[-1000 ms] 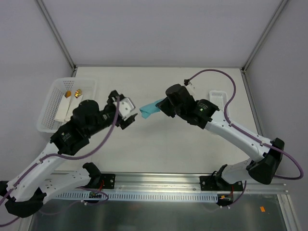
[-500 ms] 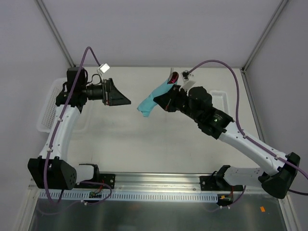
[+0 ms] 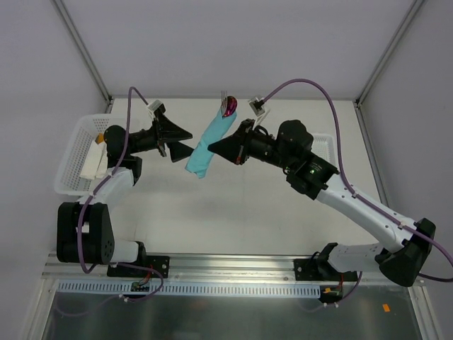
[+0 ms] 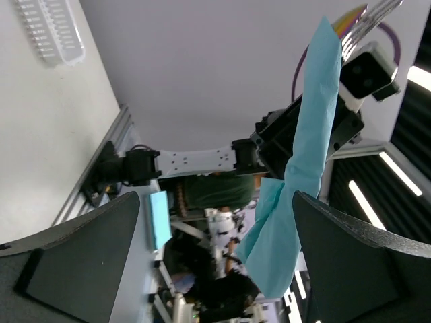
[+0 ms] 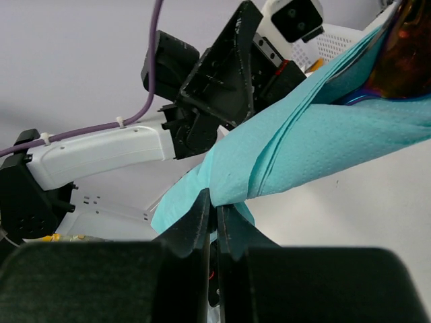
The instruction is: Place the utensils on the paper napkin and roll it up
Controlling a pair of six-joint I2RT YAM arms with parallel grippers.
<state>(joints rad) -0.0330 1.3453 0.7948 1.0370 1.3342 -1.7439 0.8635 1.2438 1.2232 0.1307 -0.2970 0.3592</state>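
The paper napkin point(image 3: 216, 131), rolled around the utensils point(image 3: 228, 106), hangs in mid-air at upper centre, pinched by the right gripper point(image 3: 212, 148). It has been raised, and the left gripper point(image 3: 188, 145), jaws wide, has swung in beside it. The rolling looks finished, and a handover seems likely.

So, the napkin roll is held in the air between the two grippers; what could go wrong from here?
1. The right gripper pinches only a fold of the paper napkin, so the roll may loosen; the end without utensils already flares open.
2. The utensils stick out of one end and could slide out if the roll tips.
3. The open left gripper is close beside it and might knock it.
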